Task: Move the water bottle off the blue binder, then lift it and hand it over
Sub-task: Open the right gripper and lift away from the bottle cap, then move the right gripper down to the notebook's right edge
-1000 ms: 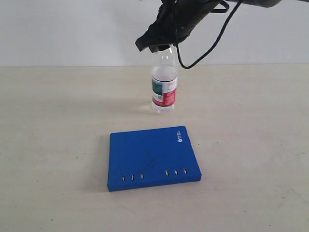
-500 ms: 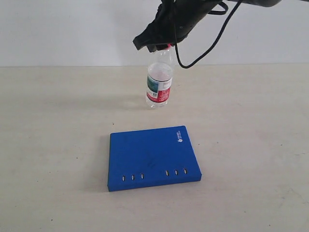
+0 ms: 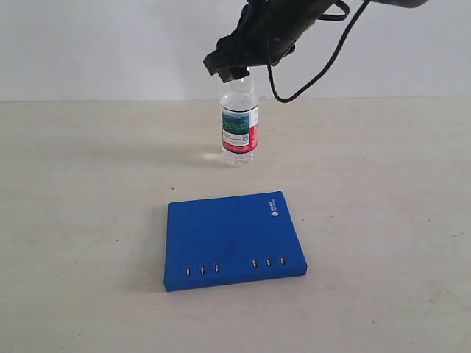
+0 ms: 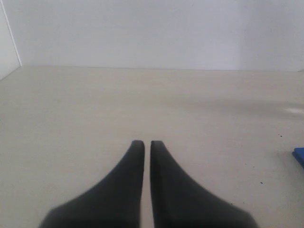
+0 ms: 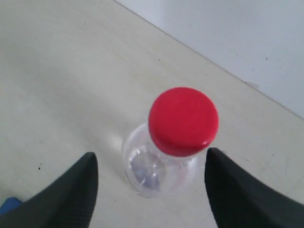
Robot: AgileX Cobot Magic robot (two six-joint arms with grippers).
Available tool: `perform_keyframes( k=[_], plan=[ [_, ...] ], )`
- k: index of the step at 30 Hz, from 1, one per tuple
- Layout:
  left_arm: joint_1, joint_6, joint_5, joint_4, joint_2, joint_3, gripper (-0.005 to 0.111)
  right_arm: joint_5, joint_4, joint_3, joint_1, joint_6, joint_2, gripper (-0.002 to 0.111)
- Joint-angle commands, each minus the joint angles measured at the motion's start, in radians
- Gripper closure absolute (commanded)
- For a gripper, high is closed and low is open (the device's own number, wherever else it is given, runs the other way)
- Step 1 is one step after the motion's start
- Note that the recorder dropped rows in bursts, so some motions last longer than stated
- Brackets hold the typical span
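The water bottle point(image 3: 240, 129), clear with a red, white and green label, stands upright on the table just behind the blue binder point(image 3: 232, 239), apart from it. My right gripper point(image 3: 234, 68) hovers over the bottle's top. In the right wrist view its fingers stand wide on either side of the red cap point(image 5: 183, 121), not touching it; the right gripper point(image 5: 150, 154) is open. My left gripper point(image 4: 144, 142) is shut on nothing, well above bare table; a corner of the binder point(image 4: 299, 156) shows at the frame edge.
The beige table point(image 3: 88, 191) reaches back to a white wall point(image 3: 110, 44). A black cable point(image 3: 309, 81) loops down from the right arm beside the bottle. The binder lies flat with its slotted spine edge toward the front.
The bottle, tilted in the right gripper a second ago, shifted a little left and now stands upright on the table. The right jaws have opened off its neck. The left gripper is unchanged.
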Motion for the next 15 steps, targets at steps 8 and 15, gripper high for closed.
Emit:
perform_keyframes(
  k=[8,15],
  plan=[
    [-0.004,0.006,-0.001,-0.007,-0.003,0.003,0.102,0.389,-0.045,0.002,0.001,-0.012,-0.248,0.053],
    [-0.004,0.006,-0.001,-0.007,-0.003,0.003,0.102,0.419,-0.041,0.175,0.001,0.034,-0.269,0.056]
  ],
)
